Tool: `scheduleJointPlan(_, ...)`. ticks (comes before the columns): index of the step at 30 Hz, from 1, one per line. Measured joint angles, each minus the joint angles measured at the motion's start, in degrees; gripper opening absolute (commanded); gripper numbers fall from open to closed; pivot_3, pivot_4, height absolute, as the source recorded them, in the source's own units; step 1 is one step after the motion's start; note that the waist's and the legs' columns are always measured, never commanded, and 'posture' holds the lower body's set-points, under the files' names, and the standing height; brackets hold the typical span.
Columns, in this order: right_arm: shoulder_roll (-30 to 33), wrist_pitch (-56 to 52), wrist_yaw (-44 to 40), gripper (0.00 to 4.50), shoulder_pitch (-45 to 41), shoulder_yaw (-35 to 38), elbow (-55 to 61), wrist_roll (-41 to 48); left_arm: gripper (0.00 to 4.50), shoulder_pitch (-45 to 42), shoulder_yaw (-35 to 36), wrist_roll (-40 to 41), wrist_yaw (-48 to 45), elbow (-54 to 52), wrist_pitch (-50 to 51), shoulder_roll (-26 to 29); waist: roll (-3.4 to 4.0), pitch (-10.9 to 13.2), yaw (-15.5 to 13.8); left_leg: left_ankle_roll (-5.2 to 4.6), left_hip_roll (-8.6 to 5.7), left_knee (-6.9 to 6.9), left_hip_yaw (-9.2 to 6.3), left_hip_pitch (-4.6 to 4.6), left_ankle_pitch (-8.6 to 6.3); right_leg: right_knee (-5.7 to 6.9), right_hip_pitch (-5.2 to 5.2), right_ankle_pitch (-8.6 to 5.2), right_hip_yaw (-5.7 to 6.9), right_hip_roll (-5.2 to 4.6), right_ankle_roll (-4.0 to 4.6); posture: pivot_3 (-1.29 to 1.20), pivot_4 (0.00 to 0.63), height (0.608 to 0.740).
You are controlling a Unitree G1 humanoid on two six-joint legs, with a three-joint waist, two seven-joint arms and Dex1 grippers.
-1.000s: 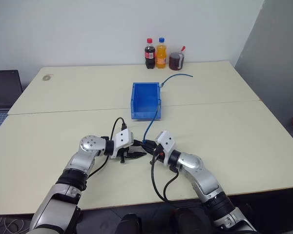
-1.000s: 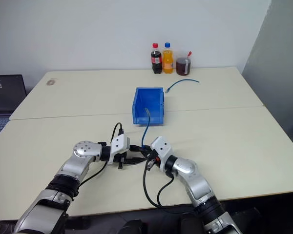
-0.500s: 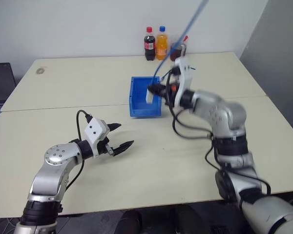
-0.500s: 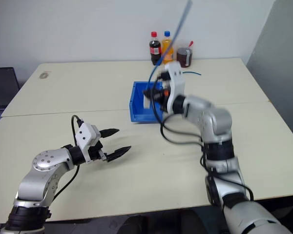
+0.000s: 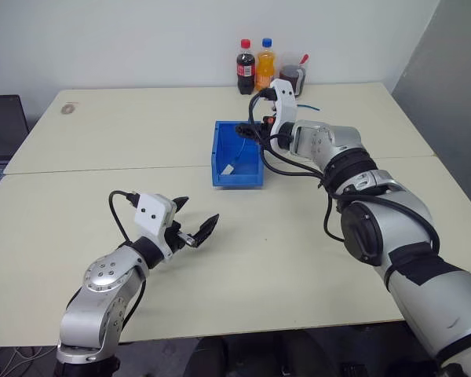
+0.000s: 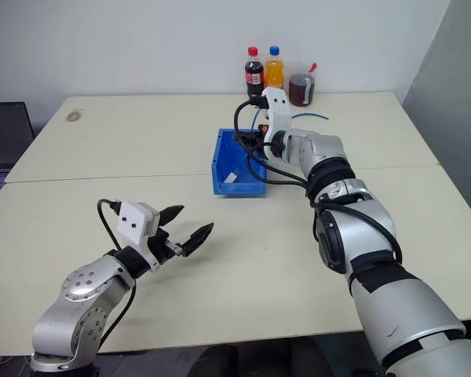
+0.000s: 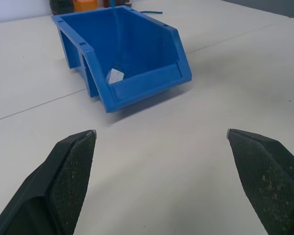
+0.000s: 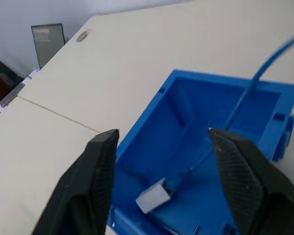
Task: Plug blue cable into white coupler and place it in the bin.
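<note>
Head camera first: the right gripper [image 5: 247,135] hangs over the far end of the bin [image 5: 218,174], jaws spread with nothing between them. The white coupler [image 5: 229,168] lies down on the bin floor, below and clear of that gripper, with the blue cable [image 5: 240,151] running up from it and out over the rim. The left gripper [image 5: 195,223] hovers above the table [image 5: 78,196] well short of the bin, fingers wide apart and empty. Count-wise: one bin, one coupler, two bottles [image 5: 245,67] and one jug [image 5: 292,76] at the back edge.

Left wrist cam: both black fingertips [image 7: 78,156] stand far apart, the bin [image 7: 137,88] sits ahead between them on the table, apart from them, and one coupler [image 7: 116,75] rests inside near the front lip.

Right wrist cam: fingers [image 8: 100,161] parted, looking at a slant into the bin [image 8: 142,127]. The coupler [image 8: 153,197] lies on the floor between the two tips but beneath them, untouched, with the cable [image 8: 264,68] plugged in and leading out over the wall.
</note>
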State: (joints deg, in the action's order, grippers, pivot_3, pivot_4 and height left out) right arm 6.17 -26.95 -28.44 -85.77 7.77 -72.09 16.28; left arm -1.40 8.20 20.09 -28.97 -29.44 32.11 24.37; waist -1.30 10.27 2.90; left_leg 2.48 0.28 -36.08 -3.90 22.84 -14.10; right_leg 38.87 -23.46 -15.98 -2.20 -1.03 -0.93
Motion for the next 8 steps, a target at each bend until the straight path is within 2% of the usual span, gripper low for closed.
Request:
scheduleJointPlan(2, 0.47, 1.28, 0.44, 4.2, -0.62, 0.15, -0.44, -0.62, 4.5, -0.61, -0.01, 0.06, 0.81, 0.02, 0.45, 0.0, -0.01, 0.01, 0.0, 0.01, 0.0, -0.01, 0.02, 0.01, 0.0, 0.01, 0.0, 0.0, 0.01, 0.0, 0.0, 0.0, 0.15, 0.74)
scheduleJointPlan(6, 3.78, 2.83, -0.47, 4.2, -0.68, -0.25, 0.36, -2.9, 4.5, -3.32, -0.05, -1.81, 5.31, 0.82, 2.83, 0.03, -0.01, 0.02, -0.43, 0.01, -0.06, -0.04, 0.06, 0.01, 0.01, 0.03, 0.01, 0.0, 0.01, 0.0, 0.0, 0.0, 0.15, 0.74)
scheduleJointPlan(8, 6.19, 2.72, -1.77, 4.2, 1.25, -0.61, 5.25, -3.63, 4.5, -3.61, 0.2, -2.38, 7.24, 1.29, 3.86, -0.14, -0.02, 0.02, -0.62, 0.01, -0.07, -0.04, 0.06, 0.03, 0.01, -0.02, 0.02, 0.0, 0.0, -0.01, -0.01, 0.0, 0.15, 0.74)
